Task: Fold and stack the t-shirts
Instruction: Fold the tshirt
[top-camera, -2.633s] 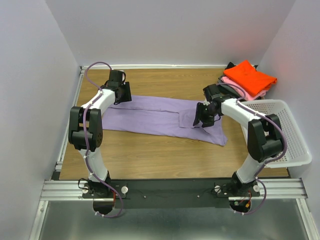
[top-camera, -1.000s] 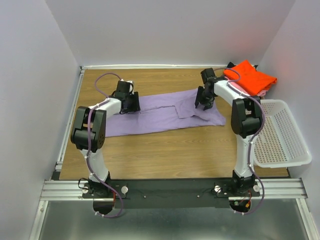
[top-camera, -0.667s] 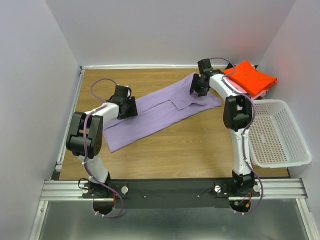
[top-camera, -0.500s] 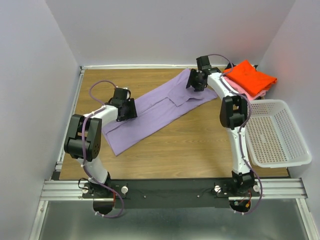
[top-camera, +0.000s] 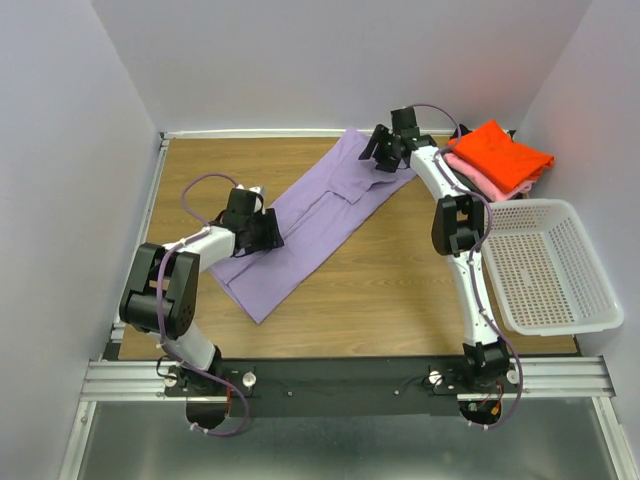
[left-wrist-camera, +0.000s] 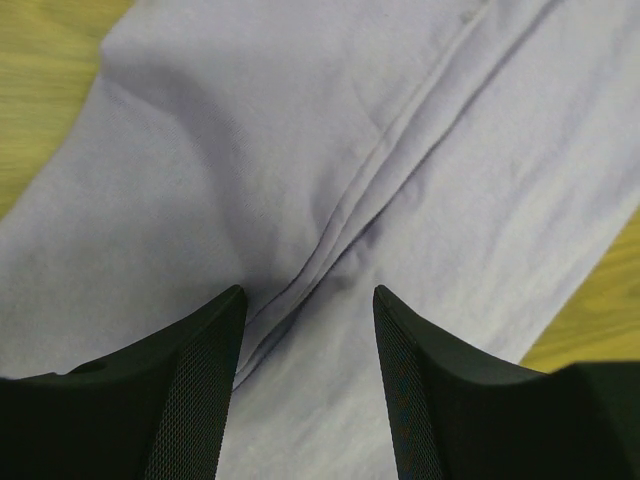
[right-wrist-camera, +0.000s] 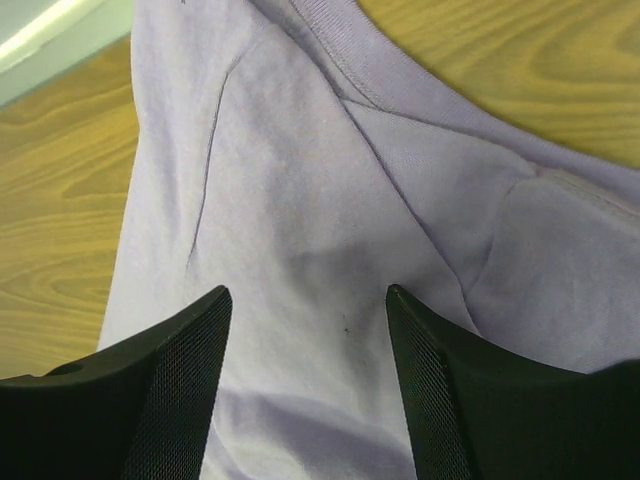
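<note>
The lavender-purple t-shirt (top-camera: 305, 215) lies folded into a long strip, running diagonally from the back middle to the front left of the table. My left gripper (top-camera: 265, 232) is open, its jaws down on the strip's lower half; the left wrist view shows a fold ridge (left-wrist-camera: 350, 215) between the open fingers (left-wrist-camera: 308, 292). My right gripper (top-camera: 378, 150) is open over the collar end at the back; its wrist view shows the neckband (right-wrist-camera: 350, 50) beyond the gripper (right-wrist-camera: 307, 292). The orange-red shirt (top-camera: 500, 152) tops a pink one (top-camera: 478, 182) at the back right; a dark grey edge barely shows.
The white mesh basket (top-camera: 590, 300) stands at the right edge, in front of the stack. The back wall rail (top-camera: 260, 133) runs close behind the shirt's collar end. Bare wood (top-camera: 400, 280) lies between the shirt and the basket.
The lavender shirt has swung from lying across the table to a steep diagonal. My right gripper went back and left with the collar end; my left gripper came nearer and right.
</note>
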